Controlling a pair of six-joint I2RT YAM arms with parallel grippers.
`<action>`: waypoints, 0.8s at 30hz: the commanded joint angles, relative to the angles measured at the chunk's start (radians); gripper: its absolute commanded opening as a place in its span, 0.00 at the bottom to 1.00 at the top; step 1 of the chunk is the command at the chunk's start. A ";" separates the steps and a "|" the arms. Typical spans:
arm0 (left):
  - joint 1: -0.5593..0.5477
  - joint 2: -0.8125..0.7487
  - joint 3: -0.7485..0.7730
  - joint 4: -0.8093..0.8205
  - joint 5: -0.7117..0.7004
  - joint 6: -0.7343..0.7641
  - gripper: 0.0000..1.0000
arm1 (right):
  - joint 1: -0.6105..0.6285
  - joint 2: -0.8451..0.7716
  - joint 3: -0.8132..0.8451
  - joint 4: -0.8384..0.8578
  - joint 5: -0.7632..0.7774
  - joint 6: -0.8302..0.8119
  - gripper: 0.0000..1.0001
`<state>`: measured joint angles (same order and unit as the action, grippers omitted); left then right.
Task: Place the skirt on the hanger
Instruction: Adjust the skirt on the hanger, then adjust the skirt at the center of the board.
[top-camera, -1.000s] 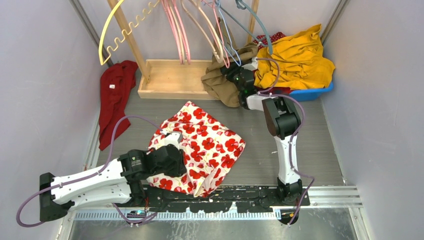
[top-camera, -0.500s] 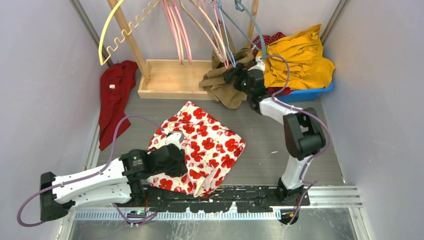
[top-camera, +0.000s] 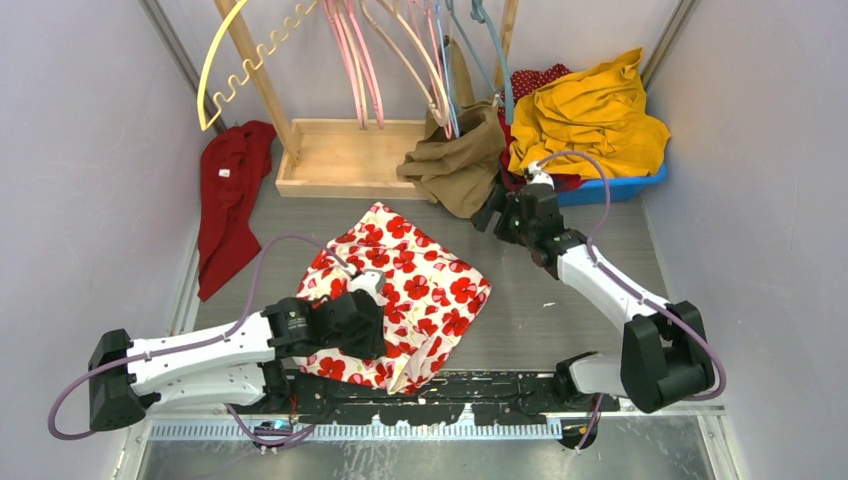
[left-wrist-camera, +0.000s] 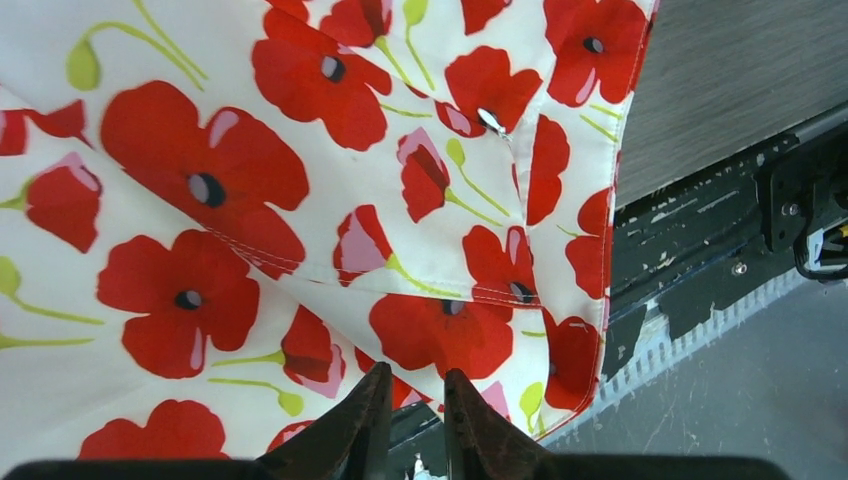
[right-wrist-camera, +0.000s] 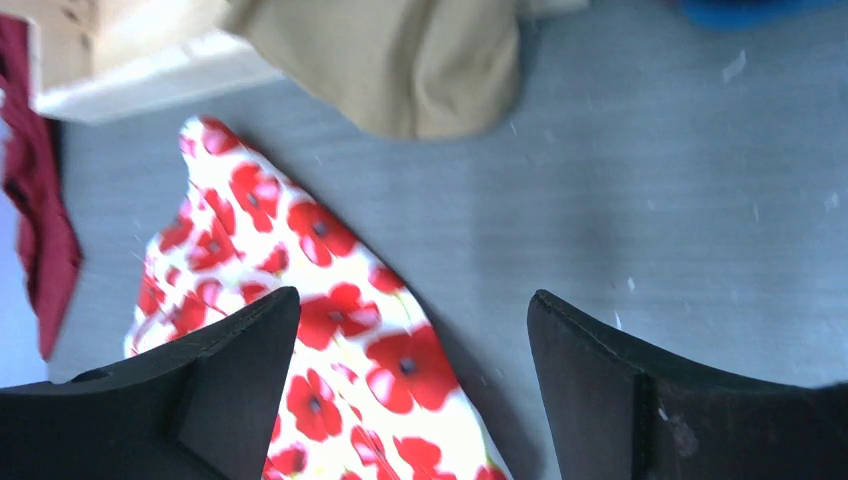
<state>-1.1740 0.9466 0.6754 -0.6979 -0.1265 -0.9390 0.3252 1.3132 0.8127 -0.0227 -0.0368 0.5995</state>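
The skirt (top-camera: 410, 290), white with red poppies, lies crumpled flat on the grey table, near the front. It fills most of the left wrist view (left-wrist-camera: 300, 200). My left gripper (top-camera: 365, 312) rests over its near left part, jaws almost together with a thin gap and the hem just past the tips (left-wrist-camera: 420, 375). Several hangers (top-camera: 400, 50) hang from the wooden rack at the back. My right gripper (top-camera: 497, 210) is open and empty, in the air below the rack. It looks down on the skirt's far corner (right-wrist-camera: 330, 330) and bare table.
The rack's wooden base (top-camera: 345, 155) stands at the back. A tan garment (top-camera: 460, 165) is draped beside it. A blue bin (top-camera: 620, 188) holds a yellow garment (top-camera: 595, 115). A dark red garment (top-camera: 228, 200) lies at the left wall. A black rail (left-wrist-camera: 720, 230) runs along the front edge.
My right arm has pulled back from the hangers and tan garment toward the table's middle, jaws open. My left gripper has shifted slightly right on the skirt.
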 joint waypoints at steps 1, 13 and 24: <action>-0.027 0.017 -0.027 0.106 0.051 -0.021 0.27 | 0.022 -0.062 -0.060 -0.154 -0.047 -0.051 0.88; -0.147 0.224 0.045 0.224 0.043 -0.041 0.20 | 0.149 0.034 -0.109 -0.201 -0.053 -0.096 0.77; -0.213 0.382 0.127 0.279 0.062 -0.044 0.16 | 0.142 0.041 -0.105 -0.212 0.025 -0.105 0.11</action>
<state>-1.3590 1.2980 0.7444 -0.4747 -0.0765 -0.9707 0.4805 1.3739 0.6891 -0.2726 -0.0635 0.4877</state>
